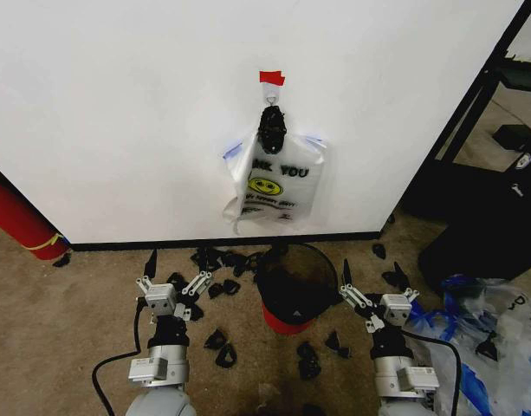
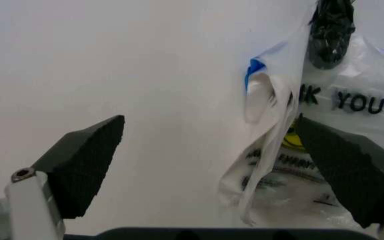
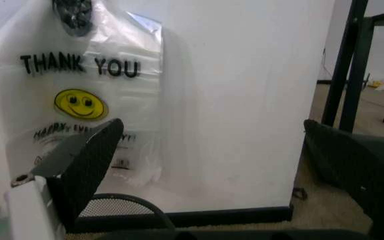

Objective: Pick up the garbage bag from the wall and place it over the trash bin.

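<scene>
Littering floor around trash bin (image 1: 293,286): black scraps (image 1: 222,347)

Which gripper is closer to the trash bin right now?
Right, narrowly. The right gripper is beside the trash bin; the left gripper is farther off on its other side.

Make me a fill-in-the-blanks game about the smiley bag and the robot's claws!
1. The garbage bag hangs from a hook on the ____.
2. The smiley face on the bag is ____.
3. The trash bin stands on the floor right ____ the bag.
4. The left claw and the right claw are both ____ and hold nothing.

Missing words: wall; yellow; below; open
</scene>
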